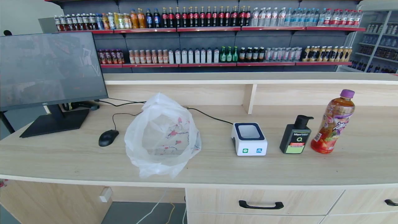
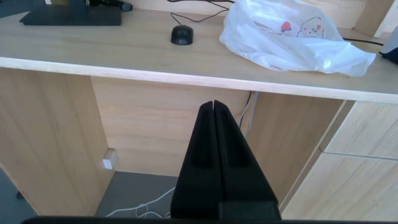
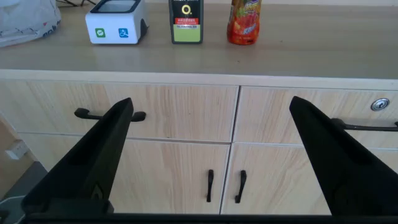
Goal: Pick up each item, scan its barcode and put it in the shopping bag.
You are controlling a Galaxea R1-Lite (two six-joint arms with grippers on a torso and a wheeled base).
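Observation:
A white translucent shopping bag stands open on the wooden counter, left of centre. To its right sits a white barcode scanner with a dark-rimmed window. Further right stand a dark pump bottle with a green label and an orange drink bottle with a purple cap. My left gripper is shut, low in front of the counter below the shopping bag. My right gripper is open, low before the drawers, facing the scanner, the pump bottle and the drink bottle.
A monitor on a black stand fills the counter's left end, with a black mouse and cables beside the bag. A raised ledge runs along the back. Drawers with black handles sit under the counter.

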